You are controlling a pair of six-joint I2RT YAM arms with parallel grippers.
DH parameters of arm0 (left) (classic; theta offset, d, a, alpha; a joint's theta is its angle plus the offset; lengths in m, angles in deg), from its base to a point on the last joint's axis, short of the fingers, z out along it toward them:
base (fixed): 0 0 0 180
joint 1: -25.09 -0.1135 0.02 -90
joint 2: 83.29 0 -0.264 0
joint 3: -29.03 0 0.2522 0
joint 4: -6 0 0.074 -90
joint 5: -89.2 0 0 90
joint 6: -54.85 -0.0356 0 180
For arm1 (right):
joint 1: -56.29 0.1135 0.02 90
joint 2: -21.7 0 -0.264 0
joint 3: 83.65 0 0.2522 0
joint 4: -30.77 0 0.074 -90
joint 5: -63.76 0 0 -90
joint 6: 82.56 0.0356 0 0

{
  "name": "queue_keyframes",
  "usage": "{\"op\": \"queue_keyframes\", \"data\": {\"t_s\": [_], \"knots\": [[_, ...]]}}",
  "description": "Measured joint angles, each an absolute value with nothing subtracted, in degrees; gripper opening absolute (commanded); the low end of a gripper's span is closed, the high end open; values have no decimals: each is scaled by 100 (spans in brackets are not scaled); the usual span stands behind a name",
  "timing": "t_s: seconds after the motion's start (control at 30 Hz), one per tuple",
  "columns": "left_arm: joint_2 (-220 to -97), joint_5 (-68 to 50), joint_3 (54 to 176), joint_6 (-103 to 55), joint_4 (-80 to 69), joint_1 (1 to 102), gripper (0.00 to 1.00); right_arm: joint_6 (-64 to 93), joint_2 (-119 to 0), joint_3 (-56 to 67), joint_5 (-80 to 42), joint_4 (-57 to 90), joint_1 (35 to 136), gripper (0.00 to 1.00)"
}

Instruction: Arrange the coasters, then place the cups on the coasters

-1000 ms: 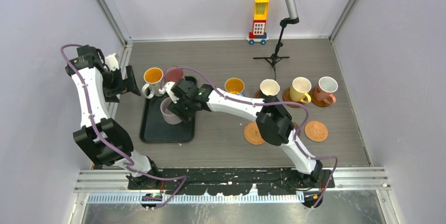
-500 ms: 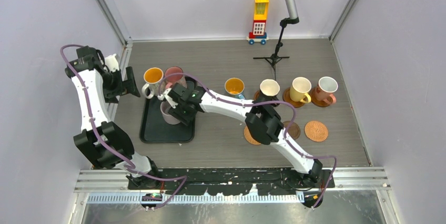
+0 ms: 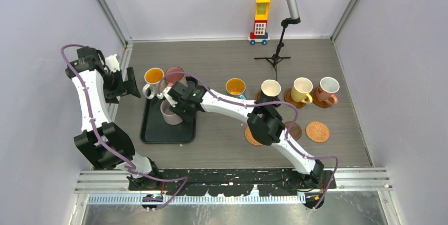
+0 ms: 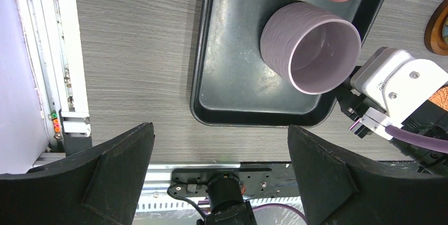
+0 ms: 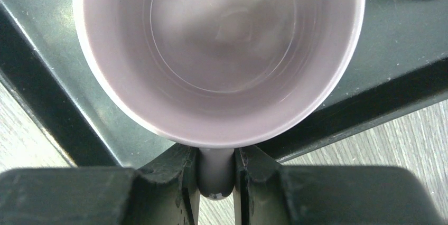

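A lilac cup (image 3: 169,113) stands on the black tray (image 3: 158,132). My right gripper (image 3: 179,110) is shut on its handle (image 5: 216,178), which shows squeezed between the fingers (image 5: 177,183) in the right wrist view. The cup's open mouth (image 5: 222,50) fills that view. My left gripper (image 4: 221,138) hangs open and empty over the table left of the tray, and sees the lilac cup (image 4: 311,48) from above. Bare coasters (image 3: 317,131) lie at the front right, two partly hidden by my right arm.
A white patterned cup (image 3: 153,78) and a patterned pink cup (image 3: 174,74) stand at the tray's far end. A blue cup (image 3: 235,86), a black cup (image 3: 271,88), a yellow cup (image 3: 302,88) and a pink cup (image 3: 328,90) form a row. A toy tower (image 3: 260,20) and a stand (image 3: 274,56) sit behind.
My right gripper has moved in to the lilac cup and its fingers have shut on the handle. The left arm has not moved.
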State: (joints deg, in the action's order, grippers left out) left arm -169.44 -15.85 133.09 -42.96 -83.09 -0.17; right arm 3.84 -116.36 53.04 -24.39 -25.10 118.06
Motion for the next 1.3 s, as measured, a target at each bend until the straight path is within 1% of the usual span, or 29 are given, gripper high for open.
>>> {"op": "queue_keyframes", "data": {"t_s": [0.13,0.3,0.43,0.63,0.77,0.97,1.13,1.3], "knots": [[-16944,-1587,13309,-4309,-8304,-17,100,314,-11428,4839,-2448,-2031,11804,0],[-16944,-1624,13309,-4314,-8300,-17,100,144,-10827,3838,-2409,-1374,11804,0],[-16944,-1685,13309,-4314,-8272,-17,100,8,-10460,3346,-2306,-901,11789,0],[-16940,-1790,13307,-4311,-8147,-17,100,-7,-10038,2937,-1998,-362,11677,0],[-16907,-1871,13287,-4316,-8053,-17,100,-20,-9454,2310,-1740,-27,11503,0],[-16761,-2088,13250,-4464,-8031,-15,100,-20,-8453,1576,-1333,100,11030,0],[-16706,-2212,13250,-4666,-8051,138,100,4,-7247,896,-798,-18,10331,0],[-16706,-2236,13248,-4762,-8053,656,100,28,-6021,229,-553,-193,9562,0]]}}
